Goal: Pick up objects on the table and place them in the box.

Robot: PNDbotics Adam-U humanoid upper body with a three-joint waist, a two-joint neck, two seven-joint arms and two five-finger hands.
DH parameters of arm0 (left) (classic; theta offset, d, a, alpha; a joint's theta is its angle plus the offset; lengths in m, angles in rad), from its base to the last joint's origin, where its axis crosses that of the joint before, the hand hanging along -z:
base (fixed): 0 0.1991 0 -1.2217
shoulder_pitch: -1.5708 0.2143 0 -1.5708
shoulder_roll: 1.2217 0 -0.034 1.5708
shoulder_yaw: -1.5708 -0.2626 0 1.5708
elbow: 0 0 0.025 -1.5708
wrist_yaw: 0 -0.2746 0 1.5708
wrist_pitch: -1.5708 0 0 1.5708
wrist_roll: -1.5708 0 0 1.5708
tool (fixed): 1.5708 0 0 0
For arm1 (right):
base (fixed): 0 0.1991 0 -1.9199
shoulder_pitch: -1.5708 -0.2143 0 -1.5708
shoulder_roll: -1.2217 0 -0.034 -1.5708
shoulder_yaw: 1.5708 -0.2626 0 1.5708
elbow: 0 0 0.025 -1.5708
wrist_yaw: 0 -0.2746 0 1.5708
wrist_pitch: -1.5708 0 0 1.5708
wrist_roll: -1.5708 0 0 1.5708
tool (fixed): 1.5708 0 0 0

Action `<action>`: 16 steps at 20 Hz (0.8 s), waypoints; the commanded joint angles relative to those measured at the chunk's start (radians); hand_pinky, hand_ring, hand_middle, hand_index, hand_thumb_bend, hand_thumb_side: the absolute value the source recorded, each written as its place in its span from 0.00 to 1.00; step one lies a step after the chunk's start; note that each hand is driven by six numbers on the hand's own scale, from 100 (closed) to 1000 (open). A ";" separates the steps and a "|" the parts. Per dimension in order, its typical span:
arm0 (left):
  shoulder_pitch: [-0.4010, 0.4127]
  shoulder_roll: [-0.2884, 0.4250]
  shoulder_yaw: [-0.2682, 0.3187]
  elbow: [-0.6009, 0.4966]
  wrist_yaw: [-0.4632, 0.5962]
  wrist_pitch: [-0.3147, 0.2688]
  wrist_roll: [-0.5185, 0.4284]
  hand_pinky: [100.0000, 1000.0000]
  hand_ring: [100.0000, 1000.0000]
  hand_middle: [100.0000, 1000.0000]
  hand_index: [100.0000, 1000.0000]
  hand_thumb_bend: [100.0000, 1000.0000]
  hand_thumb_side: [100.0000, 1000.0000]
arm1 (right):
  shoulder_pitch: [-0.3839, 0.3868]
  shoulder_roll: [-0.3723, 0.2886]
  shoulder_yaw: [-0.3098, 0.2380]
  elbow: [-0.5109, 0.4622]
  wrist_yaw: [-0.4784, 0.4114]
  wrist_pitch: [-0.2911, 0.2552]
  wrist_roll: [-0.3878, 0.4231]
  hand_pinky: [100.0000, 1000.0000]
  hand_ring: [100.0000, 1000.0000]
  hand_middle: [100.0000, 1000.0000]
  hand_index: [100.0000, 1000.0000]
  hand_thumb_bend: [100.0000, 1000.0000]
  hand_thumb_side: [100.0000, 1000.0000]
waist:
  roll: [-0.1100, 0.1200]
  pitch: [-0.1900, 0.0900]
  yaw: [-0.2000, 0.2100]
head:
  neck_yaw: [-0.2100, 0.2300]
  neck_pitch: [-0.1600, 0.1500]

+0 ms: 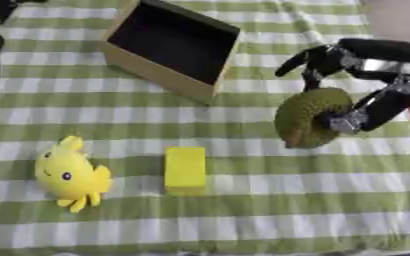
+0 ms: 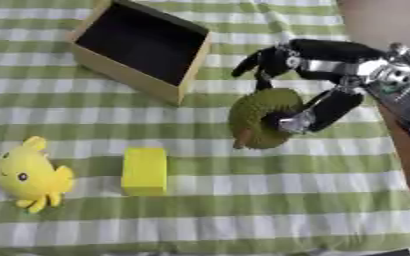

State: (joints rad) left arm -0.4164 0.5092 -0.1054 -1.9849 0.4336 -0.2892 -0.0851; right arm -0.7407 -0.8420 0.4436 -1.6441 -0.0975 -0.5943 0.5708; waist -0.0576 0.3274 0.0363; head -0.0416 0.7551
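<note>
— Item, lower left of frame?
— Yellow plush toy (image 1: 70,175); yellow block (image 1: 185,169) beside it, apart, both on the checked table (image 1: 313,210).
— Right centre?
— Right hand (image 2: 318,90), fingers curled round an olive-green fruit (image 2: 261,117).
— Upper left?
— Open box (image 1: 169,47), dark inside.

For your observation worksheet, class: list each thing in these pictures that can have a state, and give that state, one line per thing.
box: open, dark inside, nothing visible in it.
green round object: held in the right hand, to the right of the box.
yellow block: lying flat on the cloth, untouched.
yellow plush toy: lying on the cloth left of the block.
right hand: fingers curled round the green round object.
left hand: partly in view at the upper left edge.
</note>
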 commanded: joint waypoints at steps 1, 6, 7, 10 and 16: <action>-0.008 0.024 0.014 -0.015 0.000 -0.008 0.003 0.69 0.79 0.74 0.82 0.00 0.52 | -0.053 -0.020 -0.032 -0.011 -0.055 -0.313 0.282 0.87 0.86 0.28 0.53 0.00 0.16 | 0.007 -0.032 0.002 | -0.004 0.001; -0.008 0.022 0.015 -0.015 0.001 -0.009 0.006 0.69 0.79 0.74 0.82 0.00 0.52 | -0.161 0.049 -0.048 0.076 -0.096 -0.313 0.253 0.84 0.85 0.27 0.53 0.00 0.14 | 0.004 -0.036 0.009 | -0.013 0.000; -0.009 0.022 0.016 -0.015 0.001 -0.010 0.007 0.69 0.79 0.74 0.82 0.00 0.52 | -0.190 0.073 -0.051 0.109 -0.098 -0.313 0.252 0.84 0.84 0.26 0.53 0.00 0.14 | 0.003 -0.038 0.011 | -0.017 0.000; -0.011 0.023 0.017 -0.015 0.002 -0.011 0.009 0.69 0.79 0.74 0.82 0.00 0.52 | -0.276 0.147 -0.055 0.230 -0.089 -0.313 0.268 0.84 0.82 0.26 0.54 0.00 0.14 | 0.003 -0.039 0.017 | -0.026 0.003; -0.020 0.023 0.017 -0.015 0.004 -0.014 0.011 0.69 0.79 0.73 0.82 0.00 0.52 | -0.399 0.280 -0.108 0.468 -0.056 -0.313 0.316 0.84 0.82 0.26 0.56 0.00 0.13 | 0.000 -0.036 0.031 | -0.042 0.001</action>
State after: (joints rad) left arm -0.4238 0.5094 -0.0995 -1.9849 0.4358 -0.2990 -0.0762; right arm -1.1130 -0.5673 0.3623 -1.2079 -0.1599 -0.5966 0.5684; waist -0.0579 0.3264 0.0678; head -0.0785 0.7553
